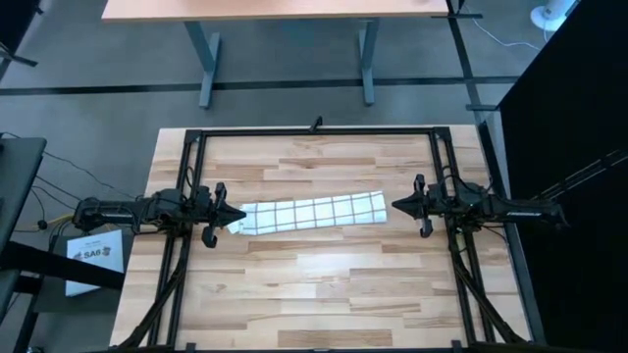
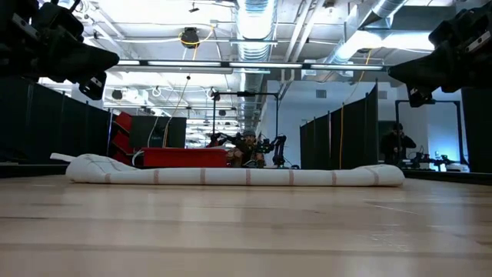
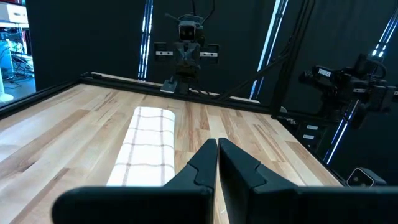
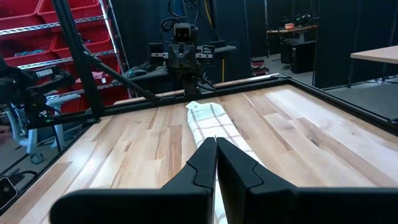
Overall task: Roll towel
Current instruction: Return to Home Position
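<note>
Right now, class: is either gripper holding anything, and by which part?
Nothing is held. The left gripper and right gripper are both shut and empty, raised above the table; the towel lies in a long narrow strip between them.

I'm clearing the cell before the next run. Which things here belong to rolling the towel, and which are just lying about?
Job: towel, a long narrow strip; left pincer and right pincer, both shut, empty, one at each end.
Lying about: paper sheet beside the table; desk beyond it.
</note>
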You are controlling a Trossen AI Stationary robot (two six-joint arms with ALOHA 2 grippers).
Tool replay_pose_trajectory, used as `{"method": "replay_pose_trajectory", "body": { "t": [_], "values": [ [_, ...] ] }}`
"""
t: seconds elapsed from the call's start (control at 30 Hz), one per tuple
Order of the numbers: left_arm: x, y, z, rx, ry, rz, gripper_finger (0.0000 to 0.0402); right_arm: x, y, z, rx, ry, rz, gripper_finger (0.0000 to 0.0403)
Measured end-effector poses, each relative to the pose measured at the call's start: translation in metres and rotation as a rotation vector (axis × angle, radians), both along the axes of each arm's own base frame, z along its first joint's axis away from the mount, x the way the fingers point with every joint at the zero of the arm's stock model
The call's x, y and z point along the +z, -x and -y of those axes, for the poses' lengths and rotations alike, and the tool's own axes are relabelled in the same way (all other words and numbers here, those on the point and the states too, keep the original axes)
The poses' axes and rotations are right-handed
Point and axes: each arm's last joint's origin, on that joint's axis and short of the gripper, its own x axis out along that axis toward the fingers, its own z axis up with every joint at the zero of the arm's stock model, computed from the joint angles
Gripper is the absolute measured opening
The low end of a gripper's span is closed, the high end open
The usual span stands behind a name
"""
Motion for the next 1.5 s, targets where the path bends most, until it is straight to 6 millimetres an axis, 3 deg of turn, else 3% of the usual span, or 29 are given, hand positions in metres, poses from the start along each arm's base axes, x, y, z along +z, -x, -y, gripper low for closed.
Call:
{"method": "replay_pose_trajectory", "body": {
  "t": [0.4,1.5],
  "values": [
    [0.0001,0.0000,0.0000,0.002,-0.120,0.004,0.0000,0.0000,0.0000,0.0000,0.000,0.000,0.000,0.0000],
    [0.0003,0.0000,-0.0001,0.003,-0.108,0.006,0.0000,-0.0001,0.0000,0.0000,0.000,0.000,-0.001,0.0000]
  ]
}}
